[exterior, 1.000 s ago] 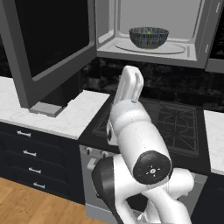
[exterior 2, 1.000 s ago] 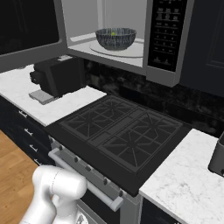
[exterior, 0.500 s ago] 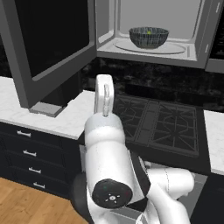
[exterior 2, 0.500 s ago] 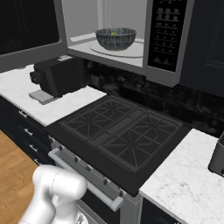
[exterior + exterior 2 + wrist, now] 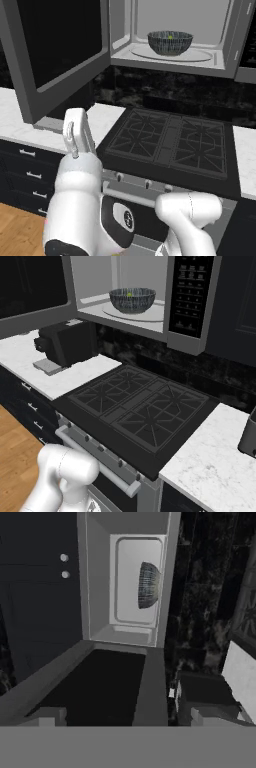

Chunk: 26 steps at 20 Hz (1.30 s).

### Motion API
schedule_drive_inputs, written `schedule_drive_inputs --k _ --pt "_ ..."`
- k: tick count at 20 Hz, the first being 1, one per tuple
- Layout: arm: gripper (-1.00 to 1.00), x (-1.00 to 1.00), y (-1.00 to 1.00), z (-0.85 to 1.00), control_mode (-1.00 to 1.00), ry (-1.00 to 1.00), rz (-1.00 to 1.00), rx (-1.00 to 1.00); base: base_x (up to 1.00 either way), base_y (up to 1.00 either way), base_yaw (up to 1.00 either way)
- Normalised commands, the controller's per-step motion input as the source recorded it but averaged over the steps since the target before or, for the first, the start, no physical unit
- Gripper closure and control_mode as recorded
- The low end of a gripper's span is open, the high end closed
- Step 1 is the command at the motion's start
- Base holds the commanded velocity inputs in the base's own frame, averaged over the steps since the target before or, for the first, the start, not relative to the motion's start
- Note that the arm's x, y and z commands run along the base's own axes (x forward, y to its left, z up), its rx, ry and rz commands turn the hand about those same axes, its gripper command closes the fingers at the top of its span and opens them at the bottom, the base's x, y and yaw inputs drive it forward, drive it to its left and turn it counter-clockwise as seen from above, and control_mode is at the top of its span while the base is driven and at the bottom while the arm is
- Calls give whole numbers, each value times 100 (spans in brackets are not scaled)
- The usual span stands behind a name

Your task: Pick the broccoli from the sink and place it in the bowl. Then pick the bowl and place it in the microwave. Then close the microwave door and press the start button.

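Note:
The bowl [image 5: 170,43] stands on the glass turntable inside the open microwave [image 5: 225,45], with the green broccoli [image 5: 170,36] in it. From the right base view, the bowl [image 5: 132,300] and broccoli [image 5: 129,294] sit left of the microwave's button panel [image 5: 190,296]. The microwave door [image 5: 55,47] hangs swung out to the left. My white hand [image 5: 76,131] rises below the door's free edge. In the hand view my gripper [image 5: 125,718] is open and empty, its fingertips [image 5: 47,716] wide apart before the door's black glass [image 5: 100,687], with the bowl [image 5: 149,585] farther off. The sink is out of view.
A black stove [image 5: 170,145] lies under the microwave. A dark appliance [image 5: 67,343] stands on the white counter [image 5: 30,363] left of the stove. A dark container [image 5: 248,436] stands on the right counter. Dark drawers [image 5: 25,175] run below the left counter.
My arm has swung left and lower, from in front of the stove to below the open door's edge. The gripper stays open. The bowl, broccoli and door have not moved.

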Motion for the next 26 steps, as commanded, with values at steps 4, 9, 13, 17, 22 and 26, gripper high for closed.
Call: schedule_drive_inputs --k 4,9,13,17,22,26 --pt "-100 4 60 -62 -100 -11 -8 0 0 0 0" --pt "-100 13 51 -55 -100 -7 -7 1 0 0 0" --pt "-100 34 44 -52 -100 -3 -6 3 0 0 0" --pt "-100 58 42 -49 -100 -4 -4 1 0 0 0" --pt "-100 60 34 -23 -100 -6 -5 0 0 0 0" --pt "-100 64 55 -16 -100 -9 -13 0 0 0 0"
